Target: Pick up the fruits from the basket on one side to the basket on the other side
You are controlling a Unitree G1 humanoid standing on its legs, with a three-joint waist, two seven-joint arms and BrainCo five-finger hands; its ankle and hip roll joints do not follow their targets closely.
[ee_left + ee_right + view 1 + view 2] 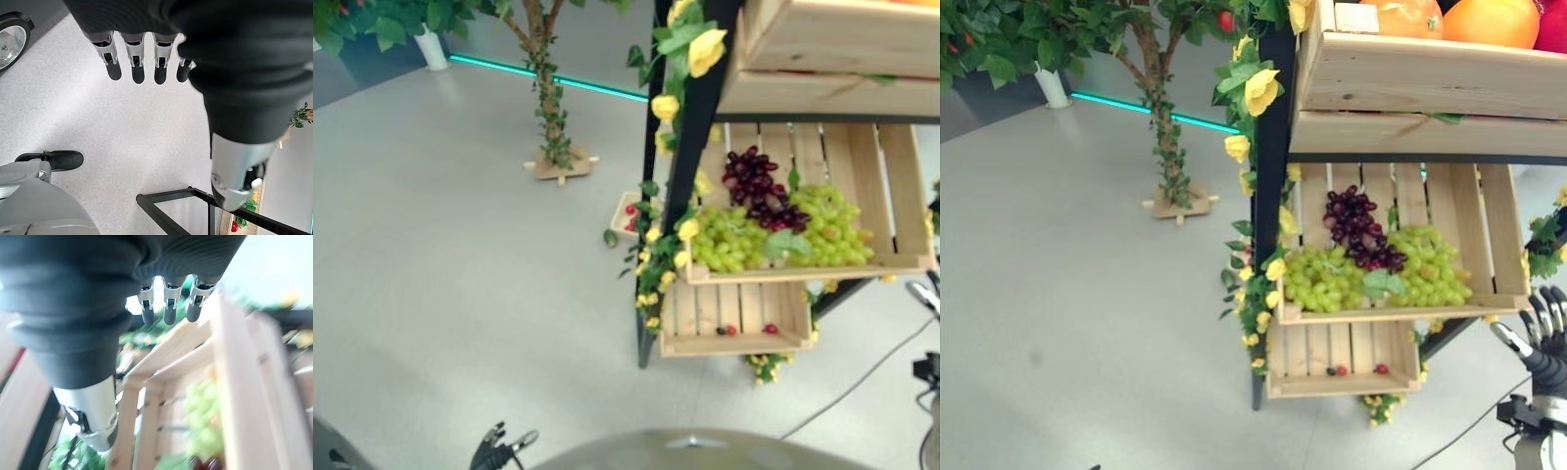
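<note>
Status: transfer not begun, by the look of it; neither hand carries fruit and every crate appears undisturbed, so the whole job of moving fruit from one side to the other seems left to do. Right hand [1549, 328]: at 4 o'clock in the right eye view, just beside the outer end of the middle crate, fingers straight and released, holding nothing; its wrist view shows the fingertips [168, 313] apart from the crate's wooden frame. Left hand [499, 450]: at 7 o'clock in the left eye view, low over the bare floor [460, 255], well apart from the shelf; its wrist view shows fingers [137, 61] extended and relaxed, empty. Shelf [1268, 196]: black frame trimmed with yellow flowers [1261, 90] and leaves. Middle crate [1494, 245]: wooden slats, holding green grapes [1425, 264] across the front and a bunch of dark purple grapes [1356, 227] lying on top toward the back. Lower crate [1342, 357]: nearly bare, a few small red fruits [1381, 369] at its front edge. Top crate [1420, 73]: at 1 o'clock, holding large orange and red fruits [1489, 20], partly cut off. Which container is the destination cannot be told. Small tree [1170, 147] at 11 o'clock, well apart.
</note>
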